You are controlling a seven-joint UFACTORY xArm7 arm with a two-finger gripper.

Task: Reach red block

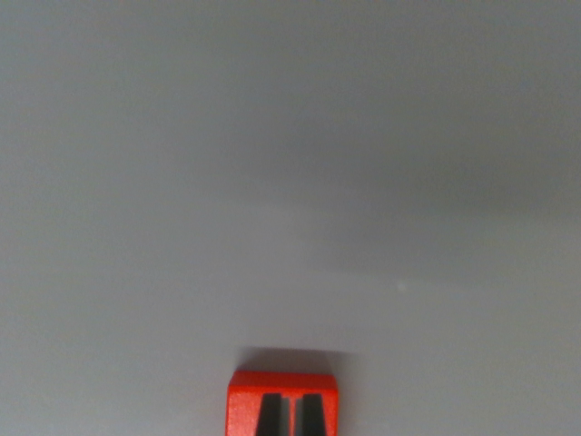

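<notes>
Looking down, we see the block on the grey desk, close below us. Our end effector is partly in view, but its state is unknown.

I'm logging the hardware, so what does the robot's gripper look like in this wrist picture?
Little shows: the gripper appears as two dark, tapered fingers at the bottom edge, against the red block. No cables or markings are visible.

We saw a plain grey surface filling the frame, darker toward the upper right. A tiny pale speck lay on it, right of centre.
</notes>
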